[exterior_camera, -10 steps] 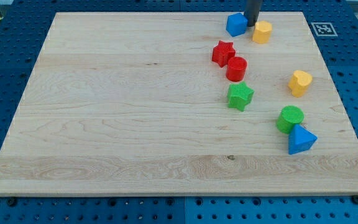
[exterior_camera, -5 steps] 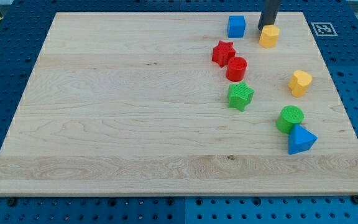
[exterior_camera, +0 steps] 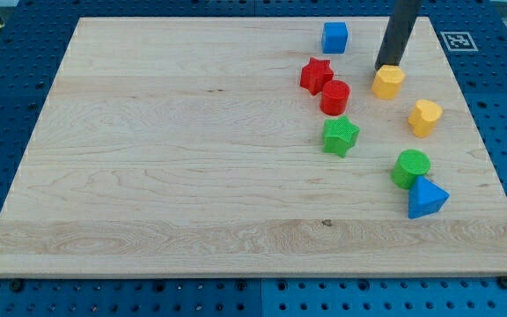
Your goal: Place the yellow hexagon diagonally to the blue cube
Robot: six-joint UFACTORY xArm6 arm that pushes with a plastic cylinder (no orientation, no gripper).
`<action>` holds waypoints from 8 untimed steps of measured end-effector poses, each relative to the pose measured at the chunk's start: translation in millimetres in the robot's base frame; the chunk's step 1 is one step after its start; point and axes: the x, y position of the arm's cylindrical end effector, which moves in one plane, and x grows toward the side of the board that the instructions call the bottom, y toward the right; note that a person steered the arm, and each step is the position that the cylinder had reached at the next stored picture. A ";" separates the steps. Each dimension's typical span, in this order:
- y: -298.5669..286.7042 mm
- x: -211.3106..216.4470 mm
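- Yellow hexagon (exterior_camera: pixel 388 82) sits below-right of the blue cube (exterior_camera: pixel 334 37), apart from it.
- Our tip (exterior_camera: pixel 384 69) touches its upper edge; no claw here, nothing gripped.
- Risk: pushing on knocks it into the other yellow block (exterior_camera: pixel 425 117).

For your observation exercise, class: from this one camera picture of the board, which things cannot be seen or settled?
1. My tip: its very end meets the top edge of the yellow hexagon; contact cannot be confirmed.
2. The rod's upper part and the arm: cut off by the view's top edge.
3. The blue cube: its far faces are hidden by the cube itself.
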 end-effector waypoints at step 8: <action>-34.5 45.3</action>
